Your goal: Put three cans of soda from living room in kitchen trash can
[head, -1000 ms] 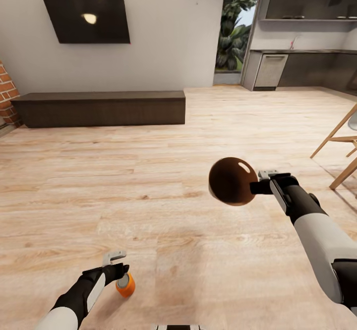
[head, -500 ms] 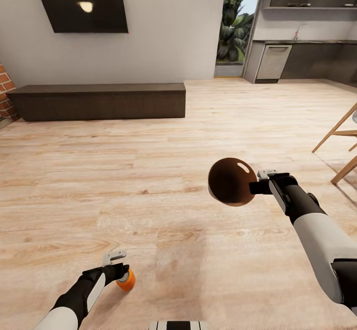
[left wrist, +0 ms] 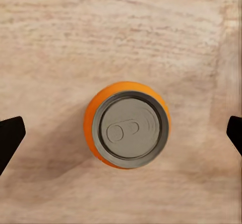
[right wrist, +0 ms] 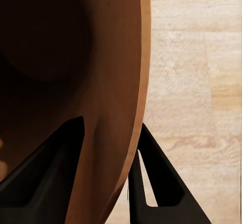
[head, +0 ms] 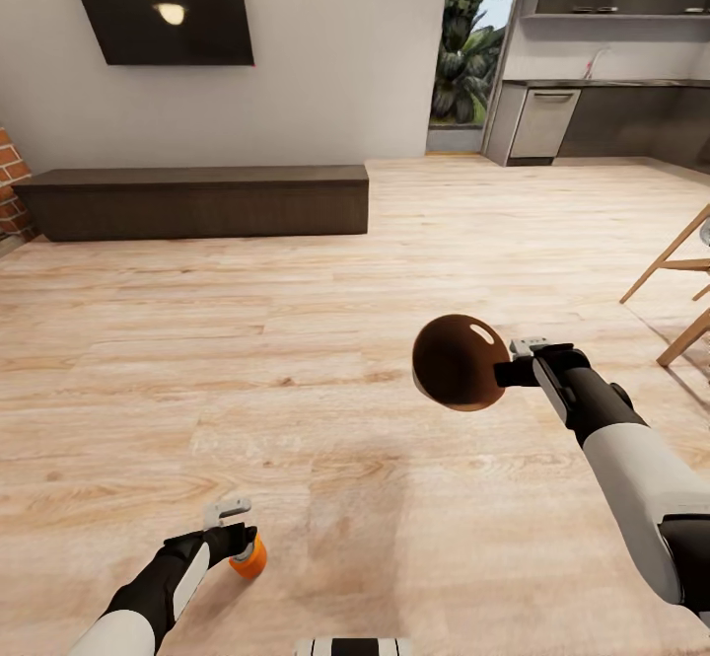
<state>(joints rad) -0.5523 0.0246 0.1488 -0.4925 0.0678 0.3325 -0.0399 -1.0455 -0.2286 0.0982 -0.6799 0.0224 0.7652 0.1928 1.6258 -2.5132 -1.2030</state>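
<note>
**Orange can on floor, bin held aloft**

Orange soda can (head: pixel 248 557) stands upright on the plank floor (head: pixel 296 340), silver top up. Left gripper (left wrist: pixel 121 133) hangs over it, fingers (left wrist: pixel 9 138) spread wide to either side, not touching. Right gripper (head: pixel 508 372) pinches the rim of the trash can (head: pixel 460 361), one finger inside the glossy brown wall, one outside; the bin hangs in the air, above the floor. Beyond: long dark bench (head: pixel 197 200), black TV (head: pixel 158 3), brick corner (head: pixel 10 187), grey kitchen cabinets (head: pixel 592 118), wooden chair legs (head: pixel 680 291).
</note>
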